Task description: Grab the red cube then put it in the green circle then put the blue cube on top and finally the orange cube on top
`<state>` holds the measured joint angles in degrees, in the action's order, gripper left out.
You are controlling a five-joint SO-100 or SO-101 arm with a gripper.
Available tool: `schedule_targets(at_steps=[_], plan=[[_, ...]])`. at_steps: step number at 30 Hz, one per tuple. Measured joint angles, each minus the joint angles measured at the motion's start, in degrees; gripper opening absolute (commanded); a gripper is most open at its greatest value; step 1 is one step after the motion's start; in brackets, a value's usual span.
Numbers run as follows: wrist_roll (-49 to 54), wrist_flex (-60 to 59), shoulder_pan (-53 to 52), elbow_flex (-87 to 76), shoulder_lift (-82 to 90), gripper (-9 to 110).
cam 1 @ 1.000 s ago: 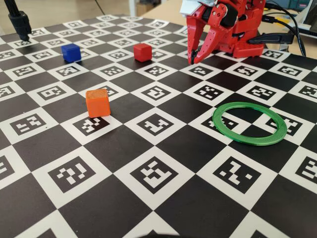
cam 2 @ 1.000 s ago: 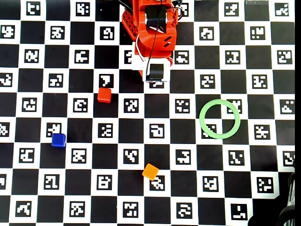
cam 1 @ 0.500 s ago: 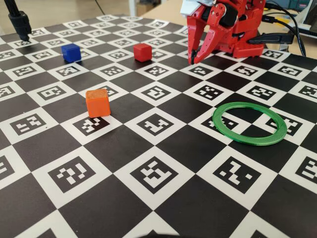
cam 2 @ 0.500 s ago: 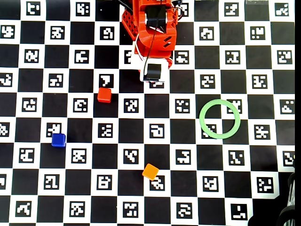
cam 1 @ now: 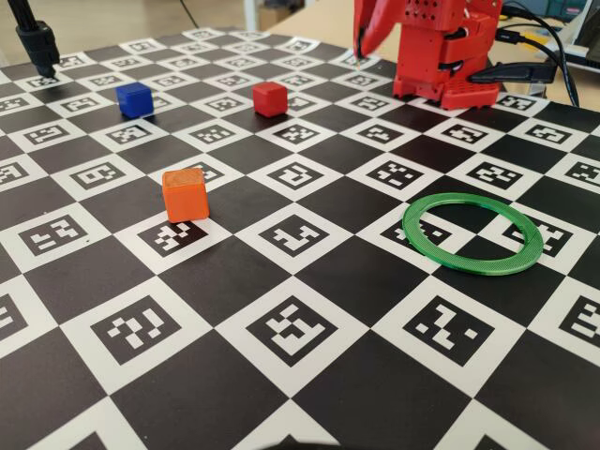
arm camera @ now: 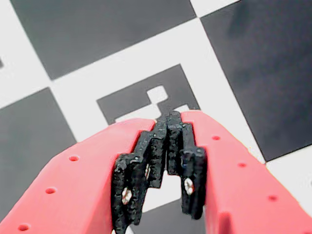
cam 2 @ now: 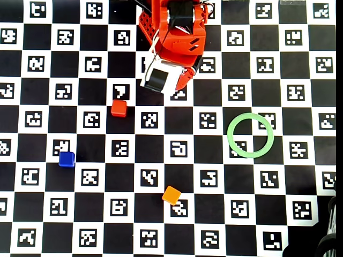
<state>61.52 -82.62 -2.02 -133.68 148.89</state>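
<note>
Red cube free on board, claw closed empty, apart from green circle.

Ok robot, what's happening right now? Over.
End effector shut, empty, above the board. Red cube untouched, outside green circle. Nothing in the way.

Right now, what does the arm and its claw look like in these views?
The arm is bright red plastic with a white and black block near the wrist and thin dark cables along it. The claw has two red fingers dotted with small round holes, lined inside with rough black stepped pads held by silver screws.
</note>
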Motion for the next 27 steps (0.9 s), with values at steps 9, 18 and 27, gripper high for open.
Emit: schedule_targets(at_steps=[9,18,27], plan=[[-9.8,-12.7,-8.5,28.2,-24.6,-2],[-17.5,-15.6,-21.2,41.4,-36.0,13],[-21.4,-16.6,-29.4,43.8,-38.3,39]])
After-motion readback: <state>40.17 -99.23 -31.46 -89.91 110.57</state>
